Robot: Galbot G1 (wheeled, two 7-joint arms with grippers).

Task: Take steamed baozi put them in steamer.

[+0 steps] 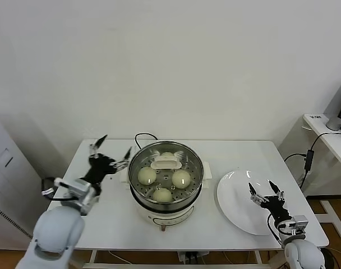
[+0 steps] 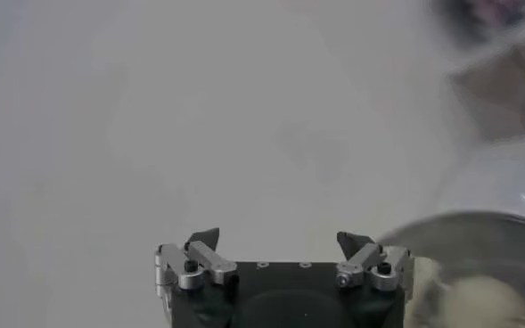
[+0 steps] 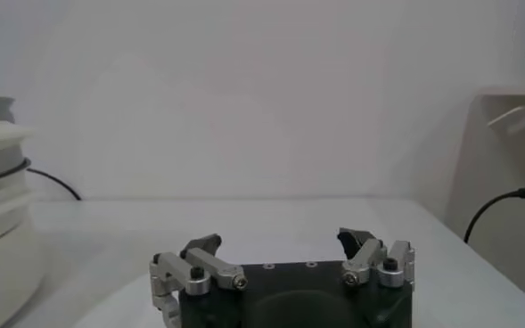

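A: Head view first: four baozi (image 1: pixel 181 178) sit on the steamer (image 1: pixel 166 174) tray, mid-bench (image 1: pixel 103 213); the plate (image 1: pixel 238 207) holds none. Where's the left tool (image 1: pixel 110 152)?

B: Just beside the steamer's rim, spread and holding nothing. I'd draw it off sideways, clear of the handle.

A: Left wrist view?

B: Fingers (image 2: pixel 202 241) apart, steamer edge alongside.

A: Right wrist view?

B: Right tool (image 3: pixel 284 245) spread too, low over the plate.

Round shiny steel steamer (image 1: pixel 136 180) on white base, lid on, sits mid-desk toward the front edge, four cream-white steamed baozi (image 1: pixel 147 176) resting apart on its perforated tray: one left, one right, one front, one at back.
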